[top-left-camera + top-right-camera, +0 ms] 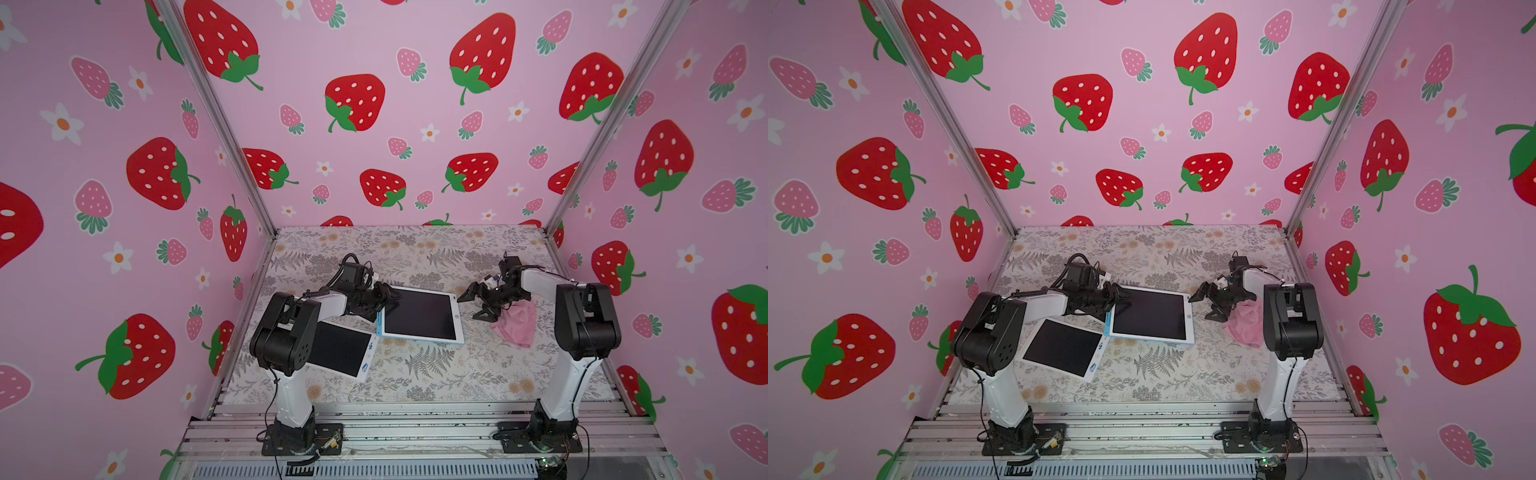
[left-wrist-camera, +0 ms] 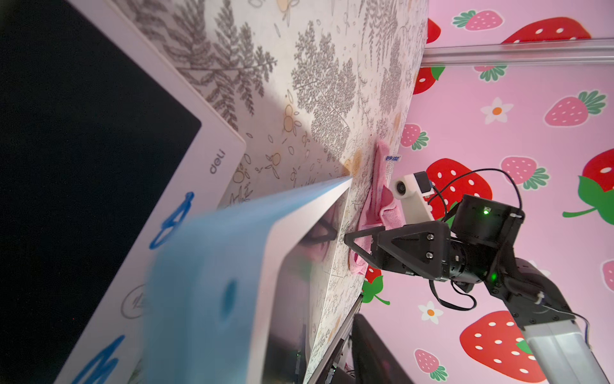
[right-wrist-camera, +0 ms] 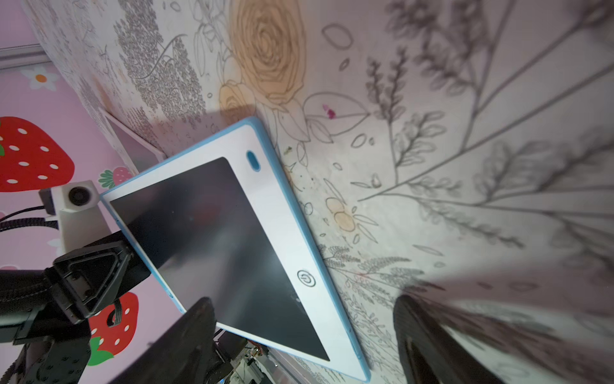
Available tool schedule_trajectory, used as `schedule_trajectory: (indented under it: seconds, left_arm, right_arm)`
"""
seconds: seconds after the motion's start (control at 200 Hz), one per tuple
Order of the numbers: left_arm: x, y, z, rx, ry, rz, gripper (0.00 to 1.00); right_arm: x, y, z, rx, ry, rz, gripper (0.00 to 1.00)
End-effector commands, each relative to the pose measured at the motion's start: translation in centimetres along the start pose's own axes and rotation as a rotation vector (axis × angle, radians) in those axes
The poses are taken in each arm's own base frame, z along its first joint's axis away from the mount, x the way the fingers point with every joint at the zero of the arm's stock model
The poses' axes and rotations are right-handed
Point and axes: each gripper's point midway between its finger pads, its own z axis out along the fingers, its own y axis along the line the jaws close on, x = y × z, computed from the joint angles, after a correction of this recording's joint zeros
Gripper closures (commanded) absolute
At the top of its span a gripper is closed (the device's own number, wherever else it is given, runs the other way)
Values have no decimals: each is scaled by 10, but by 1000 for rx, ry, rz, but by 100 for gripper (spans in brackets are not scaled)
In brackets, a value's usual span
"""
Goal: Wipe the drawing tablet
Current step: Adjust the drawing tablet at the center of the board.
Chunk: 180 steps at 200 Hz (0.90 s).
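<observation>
Your left gripper (image 1: 388,297) is clamped on the left edge of the blue-framed drawing tablet (image 1: 419,314), which is held tilted mid-table, that edge raised off the floral-patterned tabletop (image 1: 415,249), dark screen up. Your right gripper (image 1: 478,303) hangs just off the tablet's right edge, jaws spread wide and holding nothing. The crumpled pink cloth (image 1: 515,322) sits on the table just to the right of that gripper. A second white-framed tablet (image 1: 345,349) lies under your left arm, its corner near the blue one.
</observation>
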Motion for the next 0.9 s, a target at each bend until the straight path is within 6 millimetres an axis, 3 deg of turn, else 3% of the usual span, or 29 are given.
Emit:
schedule_trajectory:
  seconds: [0.0,0.05,0.165,0.27,0.41,0.515,0.63,0.81,0.895]
  left_arm:
    - [-2,-16,-3,31,24,12,77]
    - [0,-10,-2,-3,36,11,71]
    - [4,3,-3,-66,48,9,69]
    - [5,13,-9,-159,54,21,56]
    - [8,15,-16,-208,65,49,54]
    - [11,14,-17,-194,78,47,50]
    - [10,-2,-16,-83,69,22,41]
    - [9,-14,-16,-40,89,7,38]
    - [12,-9,-14,-64,109,7,42]
  right_arm:
    - [8,-8,13,47,18,8,14]
    - [8,-10,14,58,16,7,14]
    - [8,-13,19,86,22,8,14]
    - [8,-14,22,110,29,1,14]
    - [7,-14,23,115,30,1,14]
    - [6,-14,24,115,34,0,14]
    - [6,-9,25,91,40,-3,14]
    - [9,-7,26,77,53,-2,14]
    - [9,-7,27,72,60,1,14]
